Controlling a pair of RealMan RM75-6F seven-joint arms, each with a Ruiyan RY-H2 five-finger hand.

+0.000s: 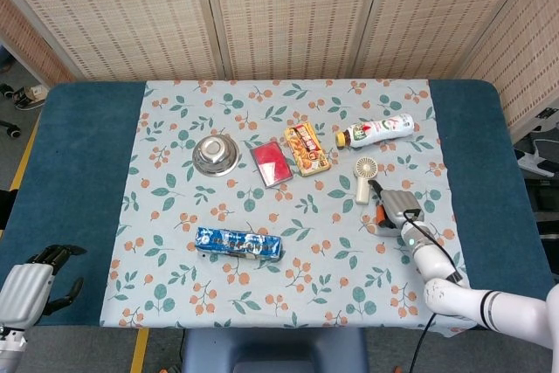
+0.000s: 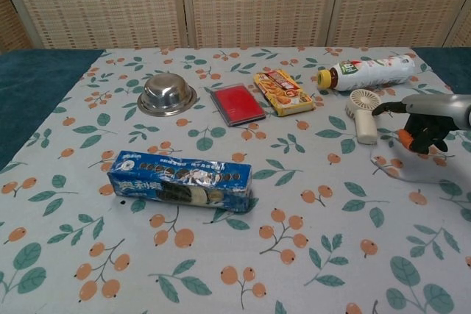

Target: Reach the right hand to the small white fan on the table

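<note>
The small white fan (image 2: 361, 111) lay flat just left of the right hand (image 2: 425, 120), round grille head farthest from the robot, handle nearest. The hand held nothing, fingers curled downward, one fingertip extended toward the fan without touching it.

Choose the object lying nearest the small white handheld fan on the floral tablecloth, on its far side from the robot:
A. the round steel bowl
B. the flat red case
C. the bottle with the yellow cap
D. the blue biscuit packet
C: the bottle with the yellow cap lies just beyond the small white fan; the others sit further left.
</note>
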